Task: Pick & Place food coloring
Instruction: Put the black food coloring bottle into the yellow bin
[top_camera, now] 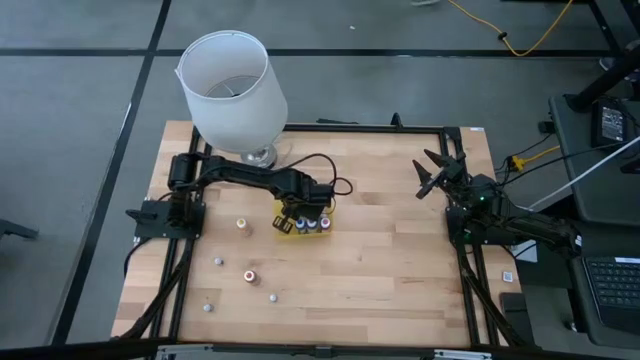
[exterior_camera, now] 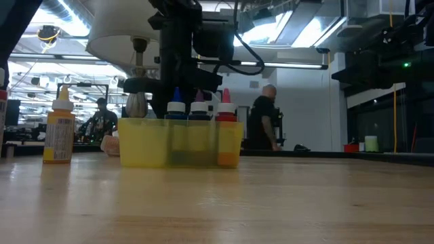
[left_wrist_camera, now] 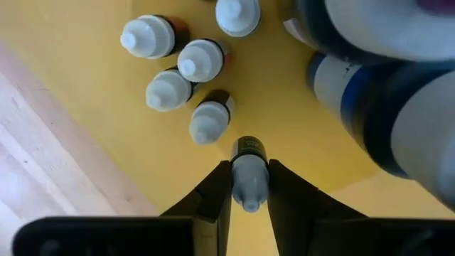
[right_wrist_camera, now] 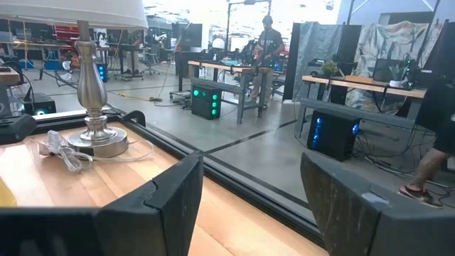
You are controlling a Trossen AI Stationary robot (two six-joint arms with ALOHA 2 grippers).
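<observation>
My left gripper (top_camera: 301,214) reaches down into the flat yellow tray (top_camera: 283,229) and is shut on one small white-capped food coloring bottle (left_wrist_camera: 249,178). Several more white-capped small bottles (left_wrist_camera: 186,71) stand on their bases on the tray floor just beyond it, and bigger blue-and-white bottles (left_wrist_camera: 370,92) stand beside them. In the low view, blue-capped (exterior_camera: 176,108) and red-capped (exterior_camera: 226,108) bottles rise above the tray wall (exterior_camera: 146,144). Several other bottles (top_camera: 249,275) stand loose on the table. My right gripper (top_camera: 436,172) waits open at the table's right edge. My left gripper pinches the small bottle between its two fingers (left_wrist_camera: 217,188), at the white cap and neck (left_wrist_camera: 249,186). The fingers come from above, pointing down. The bottle stays upright, its dark lower part (left_wrist_camera: 249,149) below the fingertips, inside the tray; whether its base touches the tray floor I cannot tell.
A big white lampshade (top_camera: 232,88) on a metal lamp foot (right_wrist_camera: 94,135) stands at the table's far left, close behind the tray. An orange-yellow bottle (exterior_camera: 60,129) stands left of the tray. The table's near right is bare wood (top_camera: 400,260).
</observation>
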